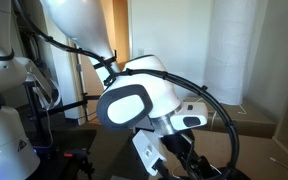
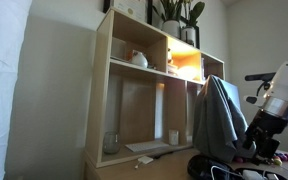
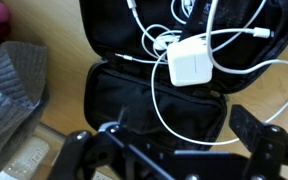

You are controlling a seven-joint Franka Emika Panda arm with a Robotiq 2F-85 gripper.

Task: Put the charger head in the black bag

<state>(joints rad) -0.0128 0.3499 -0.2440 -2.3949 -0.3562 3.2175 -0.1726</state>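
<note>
Claw [image 3: 174, 150] hung wide open and empty in the wrist view, its two dark fingers spread at the near edge with nothing between them. Just beyond it lay the charger head [image 3: 191, 63], a small white squarish block with rounded corners and a smooth, glossy face, lying flat inside the opened black bag [image 3: 114, 100], on its far half close to the middle seam. It looked light and rigid, hard plastic that would neither give nor bruise, though likely slippery; if it needed moving, the surest hold would be across two opposite flat sides, squarely, so it could not twist out. Thin white cord [image 3: 234, 40] looped over and around it, one strand running down across the bag's near half, and would probably drag along with any lift. By that placement the task seemed essentially done. The bag, soft and black, lay spread open on a pale wooden worktop [image 3: 49, 130], with grey knitted cloth [image 3: 9, 85] to its left. The second exterior view showed the block.
</note>
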